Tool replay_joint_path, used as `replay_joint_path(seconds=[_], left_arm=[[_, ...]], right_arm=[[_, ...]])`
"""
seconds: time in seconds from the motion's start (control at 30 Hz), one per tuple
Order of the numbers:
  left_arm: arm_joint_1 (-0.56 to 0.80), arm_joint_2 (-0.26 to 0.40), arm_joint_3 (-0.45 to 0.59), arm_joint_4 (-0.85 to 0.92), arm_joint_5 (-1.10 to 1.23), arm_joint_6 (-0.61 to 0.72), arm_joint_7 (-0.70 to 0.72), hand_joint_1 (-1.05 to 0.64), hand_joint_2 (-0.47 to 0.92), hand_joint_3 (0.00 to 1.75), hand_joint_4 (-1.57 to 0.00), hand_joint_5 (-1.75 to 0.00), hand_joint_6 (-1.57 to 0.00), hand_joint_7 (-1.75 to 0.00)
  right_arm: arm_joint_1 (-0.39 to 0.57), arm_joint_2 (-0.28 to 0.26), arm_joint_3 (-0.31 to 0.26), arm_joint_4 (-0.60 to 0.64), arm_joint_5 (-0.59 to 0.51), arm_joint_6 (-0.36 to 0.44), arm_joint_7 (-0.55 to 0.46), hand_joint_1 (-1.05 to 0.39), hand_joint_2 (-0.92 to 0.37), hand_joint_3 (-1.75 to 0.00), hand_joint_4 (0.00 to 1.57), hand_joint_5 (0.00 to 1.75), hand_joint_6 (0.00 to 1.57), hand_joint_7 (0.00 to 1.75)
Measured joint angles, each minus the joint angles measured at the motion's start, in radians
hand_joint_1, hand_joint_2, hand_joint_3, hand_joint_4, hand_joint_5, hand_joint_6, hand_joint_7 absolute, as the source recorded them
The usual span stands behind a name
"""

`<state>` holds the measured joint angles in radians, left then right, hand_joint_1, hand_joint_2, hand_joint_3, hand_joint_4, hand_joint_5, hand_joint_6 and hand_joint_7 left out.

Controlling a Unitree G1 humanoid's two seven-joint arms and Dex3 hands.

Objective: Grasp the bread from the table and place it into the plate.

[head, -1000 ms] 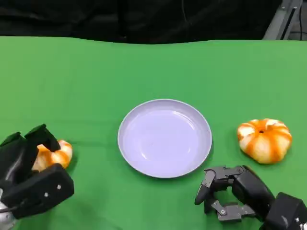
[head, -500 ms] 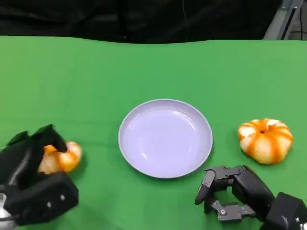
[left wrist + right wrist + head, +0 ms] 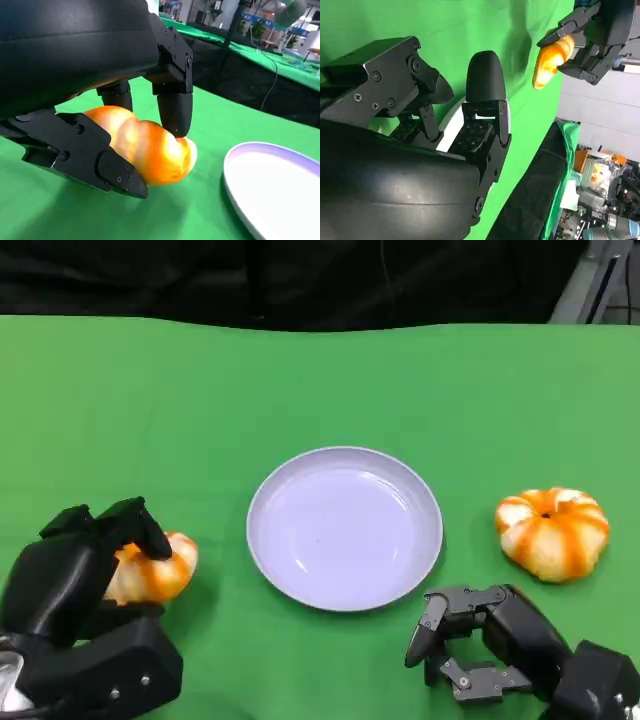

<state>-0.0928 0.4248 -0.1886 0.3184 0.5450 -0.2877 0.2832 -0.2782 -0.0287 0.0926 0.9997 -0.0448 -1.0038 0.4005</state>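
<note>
Left robot hand [image 3: 85, 575]: seen at the near left of the green surface [image 3: 300, 380]; the bread [image 3: 152, 567] is held between its black fingers [image 3: 172, 107], which are closed over the top and underside of the roll in the left wrist view.
Bread: an orange-and-white glazed roll, gripped by the left robot hand, located left of the plate [image 3: 345, 528] and apart from its rim; whether it is lifted clear of the surface cannot be told.
Plate: a pale lilac round dish at the middle of the surface, with nothing lying in it.
Right robot hand [image 3: 470, 640]: placed at the near right, just in front of the plate's rim; nothing is held, and its fingers are loosely bent and spread.
Second bread [image 3: 551, 531]: an orange-striped round bun resting on the surface to the right of the plate, apart from the right robot hand.
</note>
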Motion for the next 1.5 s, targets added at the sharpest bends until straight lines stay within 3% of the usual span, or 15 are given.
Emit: replay_joint_path(seconds=[0.33, 0.93, 1.5], left_arm=[[0.010, 0.002, 0.014, -0.107, 0.030, 0.005, -0.033, 0.01, 0.83, 0.00, -0.55, -1.75, -0.42, -1.74], [-0.002, -0.002, 0.014, -0.146, 0.062, -0.024, -0.051, 0.04, 0.82, 0.00, -0.56, -1.75, -0.44, -1.72], [-0.043, -0.049, -0.015, -0.183, 0.087, -0.047, -0.052, 0.02, 0.81, 0.00, -0.57, -1.75, -0.46, -1.74]], right_arm=[[0.000, 0.001, 0.001, 0.000, -0.002, 0.001, -0.004, 0.19, -0.60, -1.04, 1.00, 1.36, 0.97, 1.07], [0.000, 0.008, 0.002, -0.002, -0.003, 0.015, -0.008, 0.20, -0.60, -1.04, 0.99, 1.37, 0.97, 1.07], [0.000, 0.009, 0.002, -0.002, -0.004, 0.015, -0.009, 0.21, -0.58, -1.04, 1.00, 1.36, 0.98, 1.05]])
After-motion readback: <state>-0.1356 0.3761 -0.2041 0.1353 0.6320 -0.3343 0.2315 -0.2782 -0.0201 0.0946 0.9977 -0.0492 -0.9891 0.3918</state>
